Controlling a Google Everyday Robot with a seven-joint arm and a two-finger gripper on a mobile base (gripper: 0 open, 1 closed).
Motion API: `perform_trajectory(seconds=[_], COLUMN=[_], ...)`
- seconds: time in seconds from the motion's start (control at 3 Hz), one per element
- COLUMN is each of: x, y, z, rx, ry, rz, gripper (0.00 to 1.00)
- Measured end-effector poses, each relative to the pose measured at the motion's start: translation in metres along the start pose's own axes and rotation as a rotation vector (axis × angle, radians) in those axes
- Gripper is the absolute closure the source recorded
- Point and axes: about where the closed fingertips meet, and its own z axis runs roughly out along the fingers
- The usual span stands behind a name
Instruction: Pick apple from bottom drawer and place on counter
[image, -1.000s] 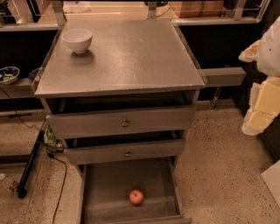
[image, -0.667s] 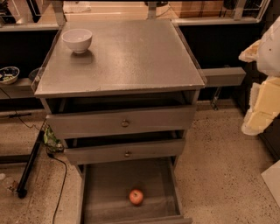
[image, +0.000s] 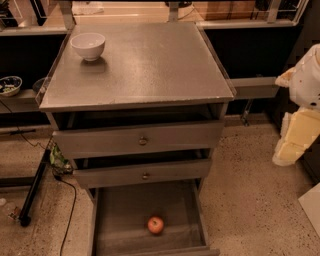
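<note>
End effector (image: 294, 144) beside counter (image: 150, 67), above floor (image: 250, 195)

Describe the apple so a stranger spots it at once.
Find the grey metal cabinet with the flat grey counter; its wide grey bottom drawer is open near the floor, while the robot's cream gripper hangs at the right edge. Near its front lies the small round red-orange apple, the only thing inside.

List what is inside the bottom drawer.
Only the apple, on the bottom drawer's floor near its front. The drawer above hides the back. The hand hangs right of the cabinet.
</note>
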Motion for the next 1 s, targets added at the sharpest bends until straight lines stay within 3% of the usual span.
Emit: perform_trajectory(seconds=[0.67, 1.0], x=[0.018, 0.018], y=[-0.018, -0.018], z=[0.063, 0.063], rx=[-0.079, -0.079], ry=[-0.03, -0.03], rz=[0.047, 0.047], gripper=[0.0, 0.0])
